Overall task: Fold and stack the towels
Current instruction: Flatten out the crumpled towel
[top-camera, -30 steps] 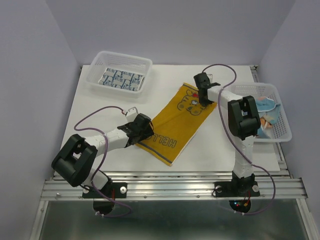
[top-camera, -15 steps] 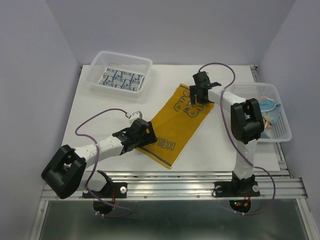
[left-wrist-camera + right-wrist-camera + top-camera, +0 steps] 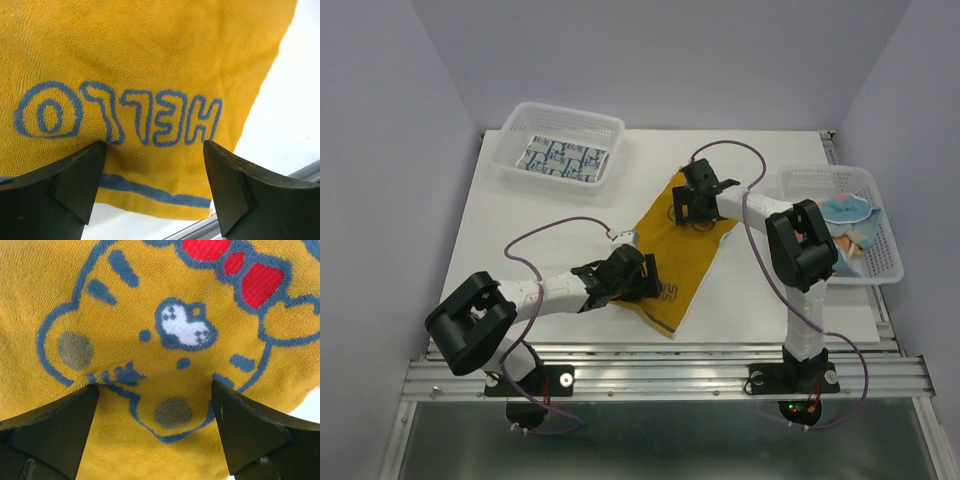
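jaws of the left arm (image 3: pixel 555 290) and right arm (image 3: pixel 752 205) gape released over the spread yellow towel (image 3: pixel 688 255).

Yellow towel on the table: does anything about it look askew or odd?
Yes. The yellow towel lies diagonally on the table, not square to its edges, and its near corner comes close to the table's front edge. Nothing looks spilled or damaged.

Basket towels (image 3: pixel 850 210) partly behind right arm (image 3: pixel 803 245)
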